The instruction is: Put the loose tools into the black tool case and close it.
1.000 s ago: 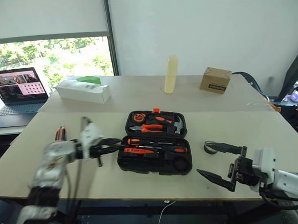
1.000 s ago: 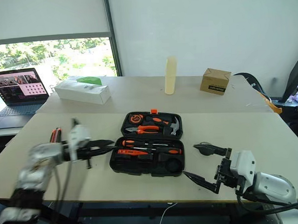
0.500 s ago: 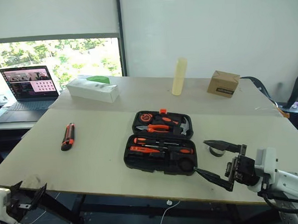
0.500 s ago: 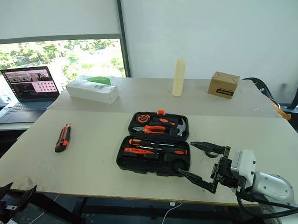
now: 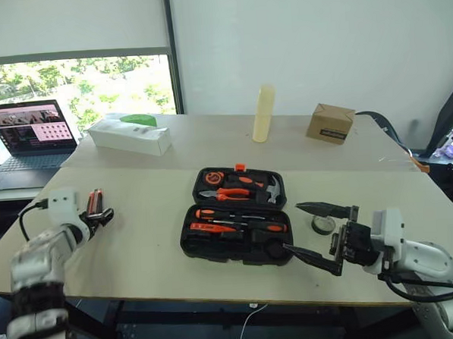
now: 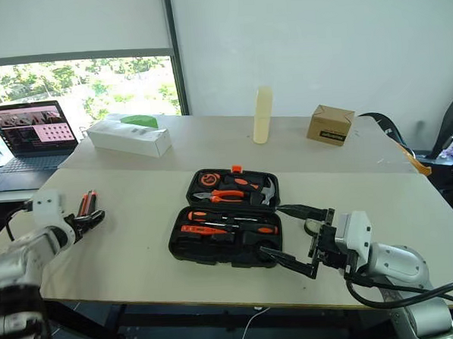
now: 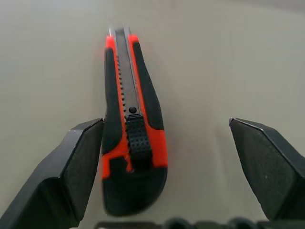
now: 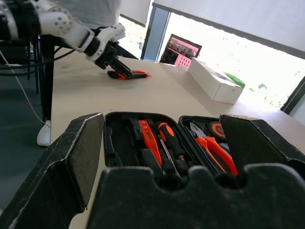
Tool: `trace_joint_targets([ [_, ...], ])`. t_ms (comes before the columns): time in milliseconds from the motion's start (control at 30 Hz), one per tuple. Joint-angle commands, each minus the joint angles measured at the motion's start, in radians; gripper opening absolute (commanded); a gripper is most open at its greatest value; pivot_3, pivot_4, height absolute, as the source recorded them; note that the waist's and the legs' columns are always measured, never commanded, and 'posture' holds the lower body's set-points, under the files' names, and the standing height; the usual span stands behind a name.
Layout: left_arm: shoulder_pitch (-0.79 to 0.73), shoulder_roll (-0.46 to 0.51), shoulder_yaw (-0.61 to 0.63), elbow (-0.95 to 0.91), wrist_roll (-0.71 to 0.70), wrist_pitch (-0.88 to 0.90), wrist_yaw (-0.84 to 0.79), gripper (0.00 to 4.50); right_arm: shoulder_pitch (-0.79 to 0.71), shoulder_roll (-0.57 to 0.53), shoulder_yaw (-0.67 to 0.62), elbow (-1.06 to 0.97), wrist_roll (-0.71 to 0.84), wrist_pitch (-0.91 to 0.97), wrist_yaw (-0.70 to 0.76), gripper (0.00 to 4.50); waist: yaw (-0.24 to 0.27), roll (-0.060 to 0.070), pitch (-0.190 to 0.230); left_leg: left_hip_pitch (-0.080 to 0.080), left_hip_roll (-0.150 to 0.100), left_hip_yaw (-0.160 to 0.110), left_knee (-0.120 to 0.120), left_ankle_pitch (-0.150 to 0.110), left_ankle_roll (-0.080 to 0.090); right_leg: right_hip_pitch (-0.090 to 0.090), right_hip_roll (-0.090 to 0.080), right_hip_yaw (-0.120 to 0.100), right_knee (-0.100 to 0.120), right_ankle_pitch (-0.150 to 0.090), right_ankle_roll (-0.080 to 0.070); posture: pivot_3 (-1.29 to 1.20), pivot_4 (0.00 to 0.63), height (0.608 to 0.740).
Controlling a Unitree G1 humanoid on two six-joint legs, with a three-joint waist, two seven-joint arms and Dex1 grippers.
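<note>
Utility knife [image 5: 96, 201] is lying on the tabletop [image 5: 154, 241], well left of the open black tool case [image 5: 237, 223]; the left tool [image 5: 100, 219], away from it a second ago, is now reaching it. Left wrist view: its open jaws are straddling the knife, ungripped. Right wrist view: the right tool [image 6: 291, 237] is hovering open beside the case.

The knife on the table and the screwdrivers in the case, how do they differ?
The utility knife lies loose on the bare table, off to the robot's left; the screwdrivers sit in the open black tool case. The knife is flat and broad with a ribbed slider; the screwdrivers are slim, with thin shafts. The open left gripper straddles the knife; no gripper is at the screwdrivers. Both are orange and black.
</note>
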Motion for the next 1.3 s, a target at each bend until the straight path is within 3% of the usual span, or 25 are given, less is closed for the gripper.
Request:
trace_joint_targets([
  [33, -0.082, 0.02, -0.036, 0.125, 0.049, -0.027, 0.012, 4.49, -0.004, -0.004, -0.018, -0.021, 0.002, -0.009, -0.003, 4.5, 0.001, 0.0, 0.0, -0.001, 0.0, 0.001, 0.0, 0.0, 0.0, 0.0, 0.0, -0.001, 0.0, 0.0, 0.0, 0.0, 0.15, 0.74],
  [167, -0.127, 0.023, -0.061, 0.222, 0.08, -0.061, 0.013, 4.49, 0.006, -0.006, -0.026, -0.028, 0.001, -0.007, -0.011, 4.5, 0.001, -0.001, 0.0, -0.001, 0.0, 0.002, 0.0, 0.0, 0.0, 0.0, -0.001, -0.001, 0.0, 0.0, 0.0, 0.0, 0.15, 0.74],
  [200, -0.131, 0.023, -0.074, 0.242, 0.091, -0.081, 0.004, 3.98, 0.011, -0.006, -0.028, -0.033, 0.0, -0.006, -0.015, 4.5, 0.002, 0.0, 0.0, -0.001, 0.0, 0.002, 0.001, 0.0, 0.0, 0.0, -0.001, -0.001, 0.0, 0.0, 0.0, 0.0, 0.15, 0.74],
  [233, -0.136, 0.023, -0.08, 0.26, 0.096, -0.094, -0.005, 3.84, 0.015, -0.006, -0.029, -0.036, 0.0, -0.006, -0.017, 4.5, 0.002, 0.0, 0.0, -0.001, 0.0, 0.003, 0.0, 0.0, 0.0, 0.0, -0.001, -0.001, 0.0, 0.0, 0.0, 0.0, 0.15, 0.74],
  [433, -0.155, 0.018, -0.068, 0.299, 0.087, -0.239, -0.077, 1.81, 0.027, -0.011, -0.031, -0.046, -0.001, -0.001, -0.03, 4.5, 0.004, -0.001, 0.0, 0.0, 0.0, 0.003, 0.001, 0.0, -0.001, 0.0, -0.002, -0.001, 0.002, 0.0, 0.0, 0.0, 0.15, 0.74],
  [533, -0.142, 0.008, -0.023, 0.247, 0.011, -0.415, -0.246, 1.79, 0.046, -0.018, -0.041, -0.051, -0.001, -0.003, -0.029, 4.5, 0.007, -0.002, 0.001, -0.002, 0.0, 0.003, 0.001, 0.001, -0.001, -0.001, -0.002, -0.001, 0.002, 0.0, 0.0, 0.0, 0.15, 0.74],
  [600, -0.099, 0.023, -0.048, 0.125, -0.064, -0.53, -0.548, 1.79, 0.073, -0.028, -0.059, -0.059, 0.002, -0.002, -0.028, 4.5, 0.01, -0.003, 0.002, -0.004, 0.0, 0.003, 0.001, 0.001, -0.001, -0.002, -0.001, -0.002, 0.002, 0.0, 0.0, 0.0, 0.15, 0.74],
  [700, -0.006, 0.078, -0.184, -0.062, -0.091, -0.652, -0.958, 1.79, 0.111, -0.045, -0.094, -0.069, 0.012, 0.0, -0.022, 4.5, 0.014, -0.003, 0.002, -0.006, 0.0, 0.004, 0.002, 0.005, -0.008, -0.003, -0.002, -0.003, 0.001, 0.0, 0.0, 0.0, 0.15, 0.74],
  [800, 0.009, 0.113, -0.34, -0.152, -0.032, -0.754, -1.176, 1.79, 0.151, -0.06, -0.128, -0.073, 0.019, 0.0, -0.013, 4.5, 0.016, -0.002, 0.002, -0.006, 0.0, 0.005, 0.002, 0.004, -0.007, -0.002, -0.002, -0.002, 0.0, 0.0, 0.0, 0.0, 0.15, 0.74],
  [900, -0.036, 0.079, -0.439, -0.172, 0.007, -0.805, -1.255, 1.79, 0.185, -0.067, -0.147, -0.074, 0.013, -0.008, -0.007, 4.5, 0.016, -0.002, 0.002, -0.005, -0.001, 0.006, 0.002, -0.001, 0.001, -0.001, -0.002, -0.001, -0.002, -0.001, 0.001, 0.0, 0.15, 0.74],
  [1100, -0.159, -0.058, -0.601, -0.071, 0.188, -0.949, -1.196, 1.79, 0.241, -0.049, -0.154, -0.107, 0.002, -0.013, -0.031, 4.5, 0.015, -0.002, 0.002, -0.005, -0.001, 0.002, 0.007, -0.001, 0.002, 0.0, -0.001, 0.0, 0.0, 0.0, 0.001, 0.0, 0.15, 0.74],
  [1300, -0.218, -0.146, -0.664, 0.052, 0.268, -1.02, -1.166, 1.79, 0.268, -0.031, -0.15, -0.137, -0.012, -0.017, -0.057, 4.5, 0.009, -0.002, 0.002, -0.005, -0.001, -0.002, 0.007, -0.002, 0.004, -0.001, -0.001, 0.002, -0.001, 0.0, 0.002, 0.0, 0.15, 0.74],
])
